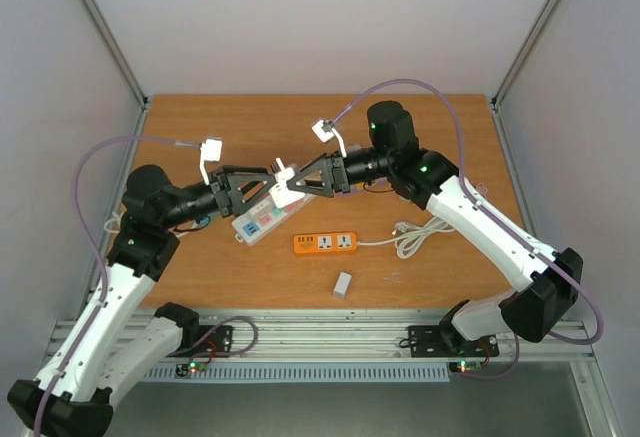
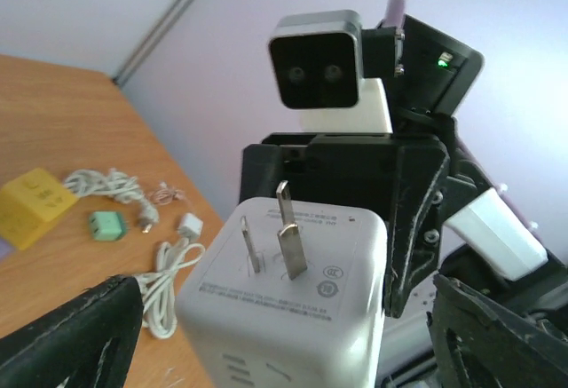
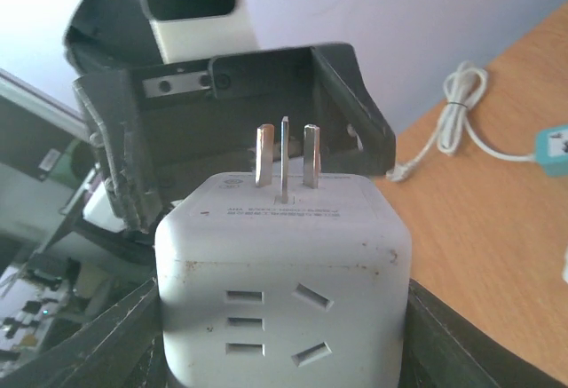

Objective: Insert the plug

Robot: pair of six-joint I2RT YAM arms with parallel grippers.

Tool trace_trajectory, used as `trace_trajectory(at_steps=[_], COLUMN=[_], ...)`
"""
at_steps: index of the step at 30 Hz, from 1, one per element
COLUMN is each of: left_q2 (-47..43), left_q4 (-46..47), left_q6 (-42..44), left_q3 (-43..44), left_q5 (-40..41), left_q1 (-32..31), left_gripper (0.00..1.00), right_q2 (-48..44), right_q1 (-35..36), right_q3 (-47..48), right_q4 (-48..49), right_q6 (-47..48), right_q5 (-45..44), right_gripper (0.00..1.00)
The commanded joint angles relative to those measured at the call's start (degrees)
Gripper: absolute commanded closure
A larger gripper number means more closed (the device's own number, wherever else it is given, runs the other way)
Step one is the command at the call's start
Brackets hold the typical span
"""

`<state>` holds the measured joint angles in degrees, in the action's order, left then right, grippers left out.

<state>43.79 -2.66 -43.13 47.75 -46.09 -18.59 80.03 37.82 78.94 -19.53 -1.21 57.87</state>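
Note:
The plug (image 1: 285,185) is a white cube adapter with metal prongs, held in the air over the middle of the table. My right gripper (image 1: 303,181) is shut on it; in the right wrist view both black fingers press the cube's (image 3: 282,281) sides, prongs pointing away. My left gripper (image 1: 268,187) faces it from the left, open, its fingers (image 2: 75,335) standing apart on either side of the cube (image 2: 288,290) with clear gaps. A white power strip (image 1: 262,219) lies on the table just under the two grippers.
An orange power strip (image 1: 325,244) lies in front of the white one, its white cable (image 1: 415,237) coiled to the right. A small white block (image 1: 343,284) sits near the front edge. The table has side walls and a metal rail at the front.

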Motion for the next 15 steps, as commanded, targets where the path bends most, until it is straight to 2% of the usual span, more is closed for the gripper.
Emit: trace_trajectory(at_steps=[1,5,7,11,13,15], left_q2=[2.2,3.3,3.6,4.6,4.9,5.3], left_q4=[11.8,15.4,19.0,20.0,20.1,21.5], left_q6=[-9.9,-17.3,-20.2,-23.3,-24.3,-25.4], left_q3=[0.2,-0.6,-1.2,-1.3,-2.0,-2.5], left_q5=[-6.9,-5.8,-6.4,-8.3,-9.0,-9.5], left_q1=[0.1,0.0,0.0,0.0,0.0,0.0], left_gripper=[0.16,0.24,0.30,0.38,0.38,0.33], right_q2=[0.5,0.2,0.3,1.2,1.5,1.7], right_q1=[-0.1,-0.1,-0.1,-0.1,-0.2,-0.1], right_q3=[2.4,1.9,2.2,3.2,3.5,3.5], right_q4=[7.7,12.1,12.3,10.6,10.1,10.3], right_q6=[-5.9,-9.8,-10.5,-11.0,-11.2,-11.7], right_q5=[5.9,6.6,6.2,4.8,4.0,3.5], right_gripper=[0.42,0.41,0.40,0.40,0.39,0.38])
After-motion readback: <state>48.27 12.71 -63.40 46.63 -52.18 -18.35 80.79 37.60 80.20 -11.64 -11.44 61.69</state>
